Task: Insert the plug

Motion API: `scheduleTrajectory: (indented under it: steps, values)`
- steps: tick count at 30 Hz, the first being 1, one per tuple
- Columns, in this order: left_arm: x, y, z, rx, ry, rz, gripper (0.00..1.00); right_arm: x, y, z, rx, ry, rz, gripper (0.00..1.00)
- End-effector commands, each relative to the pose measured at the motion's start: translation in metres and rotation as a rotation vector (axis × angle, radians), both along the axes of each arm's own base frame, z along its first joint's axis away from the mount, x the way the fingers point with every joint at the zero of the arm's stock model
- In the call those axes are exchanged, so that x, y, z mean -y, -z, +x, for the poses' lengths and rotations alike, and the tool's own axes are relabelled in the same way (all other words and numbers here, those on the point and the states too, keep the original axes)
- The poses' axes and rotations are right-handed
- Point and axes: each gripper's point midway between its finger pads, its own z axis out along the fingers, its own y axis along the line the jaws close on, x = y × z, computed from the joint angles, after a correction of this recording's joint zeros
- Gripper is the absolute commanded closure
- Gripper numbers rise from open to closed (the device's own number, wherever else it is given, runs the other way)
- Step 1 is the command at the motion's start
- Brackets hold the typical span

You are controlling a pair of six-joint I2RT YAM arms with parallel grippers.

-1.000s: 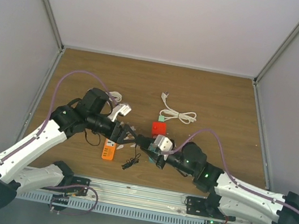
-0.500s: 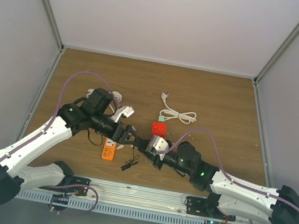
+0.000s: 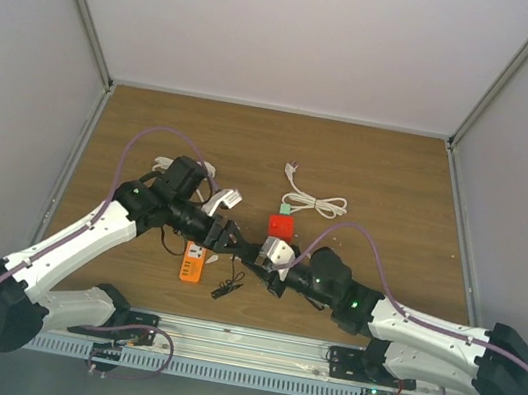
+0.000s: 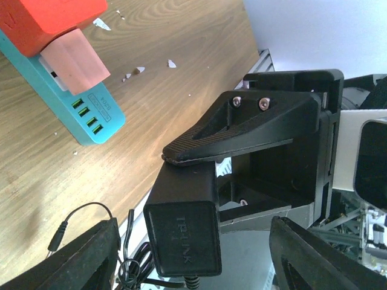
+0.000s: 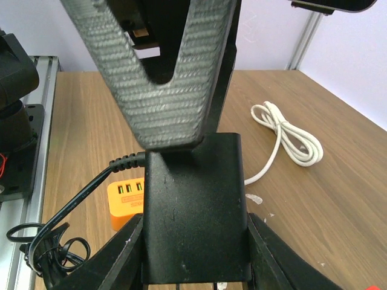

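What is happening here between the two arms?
The right gripper is shut on a black power adapter and holds it above the table, near the middle. The left gripper is open, with its fingers on either side of the adapter, not yet gripping it. It looks like a handover. The adapter is not plugged into the orange power strip nearby.

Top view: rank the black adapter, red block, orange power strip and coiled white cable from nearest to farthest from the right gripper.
1. black adapter: clamped in the right gripper.
2. red block: just beyond the gripper, toward the far side.
3. orange power strip, on the gripper's left, and coiled white cable, farther back: too close to call.
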Motion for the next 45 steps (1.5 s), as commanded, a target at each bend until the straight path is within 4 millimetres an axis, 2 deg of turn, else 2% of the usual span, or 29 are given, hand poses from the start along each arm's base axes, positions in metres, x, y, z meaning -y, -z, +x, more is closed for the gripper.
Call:
scheduleTrajectory:
  steps: [1, 4, 9, 14, 16, 17, 19, 21, 23, 28, 32, 35, 38, 42, 45]
  values:
    - [0.007, 0.003, -0.003, -0.009, 0.026, -0.029, 0.34, -0.006, -0.021, 0.002, 0.045, 0.006, 0.05, 1.0]
    - [0.009, 0.004, -0.004, -0.018, 0.036, -0.033, 0.44, -0.006, -0.021, 0.002, 0.043, 0.005, 0.05, 0.99]
    - [0.014, 0.003, -0.009, -0.031, 0.06, -0.052, 0.55, -0.005, -0.021, 0.003, 0.047, 0.014, 0.05, 1.0]
    - [0.02, 0.008, -0.017, -0.055, 0.1, -0.064, 0.82, -0.005, -0.019, 0.004, 0.047, 0.02, 0.046, 1.0]
    - [0.02, 0.009, -0.018, -0.059, 0.105, -0.061, 0.99, -0.004, -0.019, 0.005, 0.049, 0.029, 0.048, 0.98]
    - [0.02, 0.009, -0.017, -0.056, 0.1, -0.056, 1.0, -0.003, -0.019, 0.006, 0.049, 0.036, 0.047, 0.85]
    - [0.017, 0.01, -0.013, -0.038, 0.079, -0.029, 1.0, -0.001, -0.019, 0.008, 0.05, 0.049, 0.048, 0.67]
    - [0.012, 0.01, -0.006, -0.007, 0.05, 0.014, 1.0, 0.002, -0.02, 0.01, 0.05, 0.072, 0.052, 0.3]
    - [0.001, 0.013, 0.004, 0.024, -0.002, 0.089, 1.0, 0.011, -0.022, 0.017, 0.05, 0.133, 0.068, 0.03]
    - [-0.041, 0.02, 0.026, 0.103, -0.173, 0.31, 1.0, 0.044, -0.036, 0.029, 0.005, 0.27, 0.183, 0.0]
    - [-0.064, 0.022, 0.019, 0.08, -0.244, 0.403, 1.0, 0.08, -0.039, 0.045, -0.097, 0.394, 0.293, 0.01]
    - [-0.086, 0.026, 0.013, 0.079, -0.309, 0.486, 1.0, 0.098, -0.035, 0.054, -0.136, 0.455, 0.32, 0.0]
    - [-0.113, 0.028, 0.014, 0.12, -0.401, 0.588, 1.0, 0.104, -0.032, 0.06, -0.162, 0.477, 0.33, 0.01]
    - [-0.138, 0.033, 0.019, 0.173, -0.471, 0.693, 1.0, 0.1, -0.025, 0.063, -0.182, 0.479, 0.308, 0.0]
    - [-0.14, 0.038, 0.025, 0.182, -0.476, 0.726, 1.0, 0.097, -0.018, 0.064, -0.193, 0.479, 0.286, 0.0]
